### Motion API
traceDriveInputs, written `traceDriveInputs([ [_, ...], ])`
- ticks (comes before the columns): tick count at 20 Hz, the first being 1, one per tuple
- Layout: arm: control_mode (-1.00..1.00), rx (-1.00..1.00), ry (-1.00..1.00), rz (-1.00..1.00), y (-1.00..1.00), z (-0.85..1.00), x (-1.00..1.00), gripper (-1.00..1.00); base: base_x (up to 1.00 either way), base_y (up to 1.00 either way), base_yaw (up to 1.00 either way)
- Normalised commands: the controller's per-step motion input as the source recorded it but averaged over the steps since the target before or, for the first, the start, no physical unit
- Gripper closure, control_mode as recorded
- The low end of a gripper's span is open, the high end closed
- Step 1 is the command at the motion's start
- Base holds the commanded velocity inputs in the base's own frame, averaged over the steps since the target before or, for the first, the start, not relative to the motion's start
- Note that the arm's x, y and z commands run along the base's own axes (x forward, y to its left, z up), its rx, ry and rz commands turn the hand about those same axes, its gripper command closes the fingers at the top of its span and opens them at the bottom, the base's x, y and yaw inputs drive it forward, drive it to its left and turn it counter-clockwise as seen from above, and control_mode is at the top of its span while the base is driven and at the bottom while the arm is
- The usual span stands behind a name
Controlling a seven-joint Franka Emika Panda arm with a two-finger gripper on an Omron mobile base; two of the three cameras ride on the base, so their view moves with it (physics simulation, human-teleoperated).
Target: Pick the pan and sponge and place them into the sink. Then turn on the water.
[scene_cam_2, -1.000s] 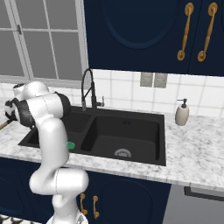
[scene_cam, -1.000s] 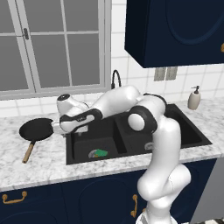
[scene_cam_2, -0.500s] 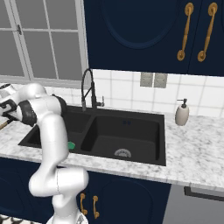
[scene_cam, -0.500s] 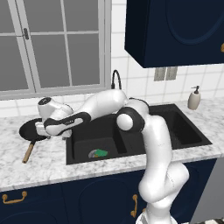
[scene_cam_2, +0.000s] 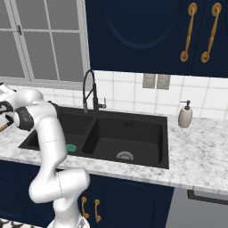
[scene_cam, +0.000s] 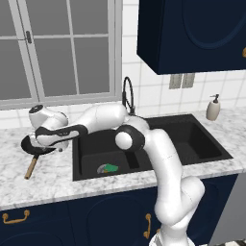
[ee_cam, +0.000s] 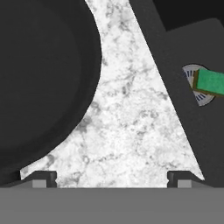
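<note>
The pan (scene_cam: 34,145) was round, shallow and black, with a straight light-brown wooden handle. It sat on the marble table (scene_cam: 48,178), just left of the black sink (scene_cam: 204,141). The arm covered most of the pan in the left base view. The handle pointed toward the front edge of the table, away from the window. The small green sponge (scene_cam: 111,168) lay on the drain in the left basin. The hand (ee_cam: 112,177) hung over the pan's edge, its fingers spread wide and holding nothing.
</note>
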Motion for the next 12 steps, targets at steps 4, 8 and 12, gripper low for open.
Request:
traceDriveInputs([
  [4, -1.0, 0.08, 0.0, 0.0, 0.31, 0.0, 0.0, -1.0, 0.0, 0.0, 0.0],
  [8, -1.0, 0.13, 0.01, 0.03, 0.26, -0.03, -0.03, -1.0, 0.0, 0.0, 0.0],
  [12, -1.0, 0.17, 0.03, 0.08, 0.04, -0.08, -0.02, -1.0, 0.0, 0.0, 0.0],
])
